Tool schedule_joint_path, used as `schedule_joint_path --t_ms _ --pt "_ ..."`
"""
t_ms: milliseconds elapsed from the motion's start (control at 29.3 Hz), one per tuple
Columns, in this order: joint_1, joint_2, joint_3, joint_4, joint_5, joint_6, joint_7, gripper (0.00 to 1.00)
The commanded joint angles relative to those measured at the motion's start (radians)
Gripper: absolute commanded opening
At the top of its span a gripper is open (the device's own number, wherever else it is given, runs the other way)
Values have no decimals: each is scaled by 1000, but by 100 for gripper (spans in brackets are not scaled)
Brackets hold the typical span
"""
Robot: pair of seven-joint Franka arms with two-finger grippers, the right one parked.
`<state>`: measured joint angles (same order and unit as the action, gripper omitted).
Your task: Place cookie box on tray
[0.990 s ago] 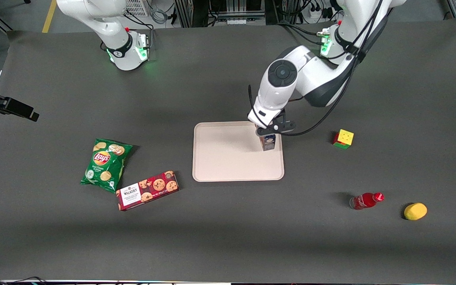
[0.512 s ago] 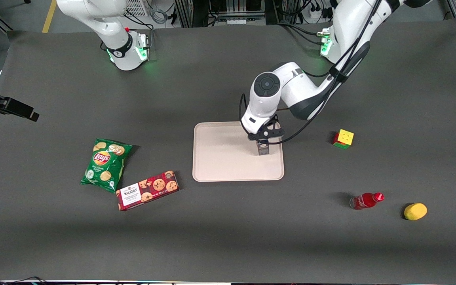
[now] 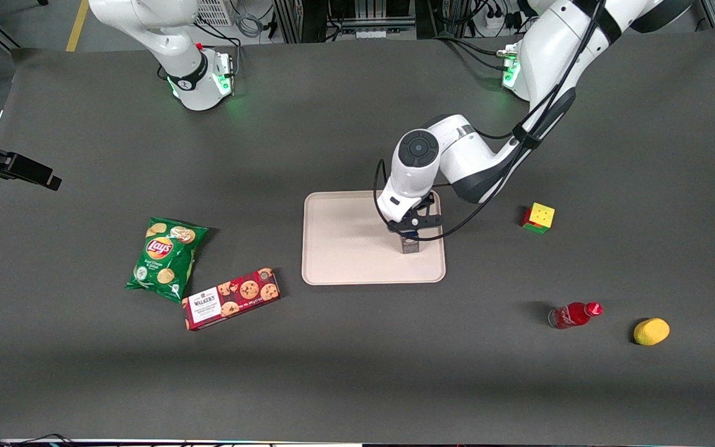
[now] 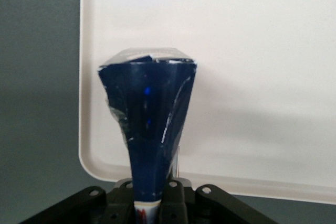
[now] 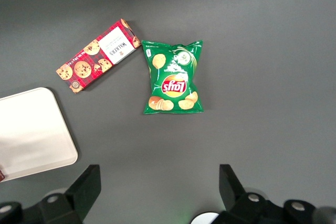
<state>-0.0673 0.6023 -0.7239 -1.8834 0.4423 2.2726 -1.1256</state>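
Navy-blue cookie box [image 4: 149, 124] in the black pincer [image 3: 411, 234] over pale pinkish-beige tray [image 3: 345, 248].

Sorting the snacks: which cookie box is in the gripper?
The small navy cookie box, pinched upright by the gripper over the tray; the red Walkers box lies flat on the table.

cookie box [image 4: 149, 114]: glossy navy carton, creased, catching light
tray [image 3: 345, 248]: smooth pale plastic, soft sheen
hand [image 3: 412, 231]: matt black, clamped on the carton over the tray
tabletop [image 3: 357, 360]: dull dark grey matt covering
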Motion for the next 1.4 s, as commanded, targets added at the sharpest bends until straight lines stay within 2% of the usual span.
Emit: schedule_joint_path --t_ms 0,444,751,921,1126,1262,1365 --pt "-6 25 9 18 29 13 -22 98" --pt "0 7 9 46 29 -22 -17 100" --pt "6 -39 -28 191 9 -287 33 100" --pt "14 -105 -25 273 -68 -422 154 100" --pt "57 -246 4 296 -174 -545 377 100" --pt "58 -352 87 308 -217 -648 582 100" --pt "58 -433 179 314 -290 -718 749 100"
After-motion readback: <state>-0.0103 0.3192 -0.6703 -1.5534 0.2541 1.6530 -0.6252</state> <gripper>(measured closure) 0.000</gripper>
